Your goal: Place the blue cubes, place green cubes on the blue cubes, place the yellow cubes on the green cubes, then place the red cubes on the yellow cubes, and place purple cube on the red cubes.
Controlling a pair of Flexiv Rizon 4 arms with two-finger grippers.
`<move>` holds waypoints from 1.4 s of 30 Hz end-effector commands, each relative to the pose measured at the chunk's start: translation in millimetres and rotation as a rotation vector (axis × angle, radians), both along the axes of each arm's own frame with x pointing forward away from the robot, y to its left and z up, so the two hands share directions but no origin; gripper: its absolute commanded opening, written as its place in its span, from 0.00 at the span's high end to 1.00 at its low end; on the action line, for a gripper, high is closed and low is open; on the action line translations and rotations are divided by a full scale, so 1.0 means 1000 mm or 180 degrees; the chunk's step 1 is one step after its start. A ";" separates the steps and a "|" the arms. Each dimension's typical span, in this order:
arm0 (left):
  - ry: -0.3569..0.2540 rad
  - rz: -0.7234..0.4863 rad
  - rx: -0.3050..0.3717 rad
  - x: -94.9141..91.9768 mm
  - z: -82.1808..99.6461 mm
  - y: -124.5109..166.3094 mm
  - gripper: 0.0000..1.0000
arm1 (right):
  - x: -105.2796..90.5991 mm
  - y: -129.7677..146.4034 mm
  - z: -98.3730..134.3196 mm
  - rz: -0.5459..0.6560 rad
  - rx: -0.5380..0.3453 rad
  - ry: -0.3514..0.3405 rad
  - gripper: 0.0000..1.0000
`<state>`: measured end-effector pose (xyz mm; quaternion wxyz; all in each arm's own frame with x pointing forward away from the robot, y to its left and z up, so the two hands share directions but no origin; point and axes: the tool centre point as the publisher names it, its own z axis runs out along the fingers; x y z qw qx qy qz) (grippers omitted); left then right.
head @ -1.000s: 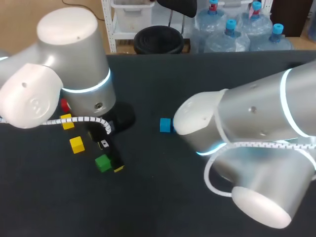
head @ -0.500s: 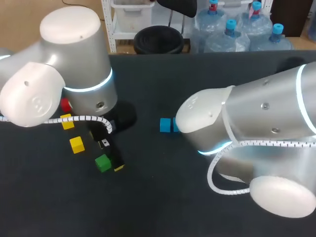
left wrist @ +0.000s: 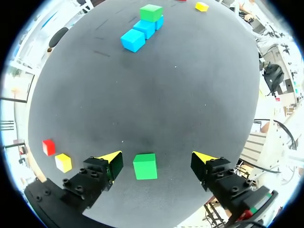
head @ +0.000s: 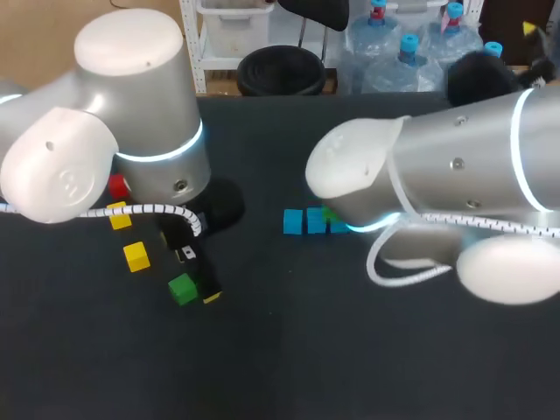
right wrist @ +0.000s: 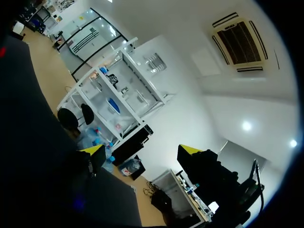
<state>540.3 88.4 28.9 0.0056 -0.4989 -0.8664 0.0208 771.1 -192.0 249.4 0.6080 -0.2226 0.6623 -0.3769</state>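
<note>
A dark matte table (head: 262,350) carries a row of small blue cubes (head: 293,221) near its middle, and toward its left side a lone green cube (head: 182,289), two yellow cubes (head: 136,256) and a red cube (head: 116,185).

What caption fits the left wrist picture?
Open left tool straddling a green cube, with a row of blue cubes far ahead.

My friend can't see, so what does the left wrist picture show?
The left gripper hangs open around a green cube, not touching it. Ahead, blue cubes sit in a row with a second green cube at the far end; a red cube and yellow cube lie beside the gripper.
</note>
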 end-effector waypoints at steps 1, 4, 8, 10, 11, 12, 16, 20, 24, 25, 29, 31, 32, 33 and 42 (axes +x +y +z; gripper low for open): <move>0.0003 0.0006 0.0007 0.000 0.001 0.001 0.05 | 0.008 -0.006 0.010 0.0227 0.0011 -0.0056 0.00; 0.0017 -0.0007 0.0019 -0.001 0.001 0.000 0.05 | 0.010 -0.010 0.027 0.0360 0.0016 -0.0157 0.00; 0.0018 -0.0018 0.0025 0.000 0.002 -0.002 0.05 | 0.009 -0.024 0.054 0.0368 -0.0100 -0.0267 0.00; 0.0015 -0.0021 0.0026 0.001 0.002 -0.002 0.05 | 0.011 -0.036 0.066 0.0322 -0.0193 -0.0266 0.00; 0.0014 -0.0024 0.0026 0.001 0.002 -0.003 0.05 | 0.013 -0.040 0.071 0.0315 -0.0280 -0.0240 0.00; 0.0013 -0.0026 0.0027 0.001 0.003 -0.003 0.05 | 0.014 -0.043 0.074 0.0300 -0.0347 -0.0202 0.00; 0.0014 -0.0030 0.0033 0.001 0.003 -0.004 0.05 | 0.019 -0.055 0.091 0.0092 -0.0529 -0.0144 0.00; 0.0019 -0.0023 0.0042 0.000 0.002 -0.004 0.05 | 0.013 -0.064 0.111 -0.0093 -0.0548 -0.0243 0.00; 0.0020 -0.0022 0.0046 0.001 0.003 -0.006 0.07 | 0.001 -0.067 0.122 -0.0222 -0.0310 -0.0347 0.00; 0.0019 -0.0026 0.0045 0.001 0.003 -0.007 0.07 | -0.002 -0.068 0.123 -0.0223 -0.0229 -0.0369 0.00; 0.0022 -0.0043 0.0045 0.001 0.003 -0.009 0.09 | -0.002 -0.068 0.123 -0.0223 -0.0229 -0.0369 0.00; 0.0019 -0.0037 0.0043 0.001 0.003 -0.009 0.08 | -0.002 -0.068 0.123 -0.0223 -0.0229 -0.0369 0.00; 0.0020 -0.0018 0.0037 0.001 0.003 -0.008 0.08 | -0.002 -0.068 0.123 -0.0223 -0.0229 -0.0369 0.00; 0.0022 -0.0014 0.0038 0.001 0.002 -0.007 0.08 | -0.002 -0.068 0.123 -0.0223 -0.0229 -0.0369 0.00; 0.0045 -0.0050 0.0085 0.002 0.002 -0.007 0.09 | -0.004 -0.053 0.117 -0.0161 -0.0166 -0.0452 0.00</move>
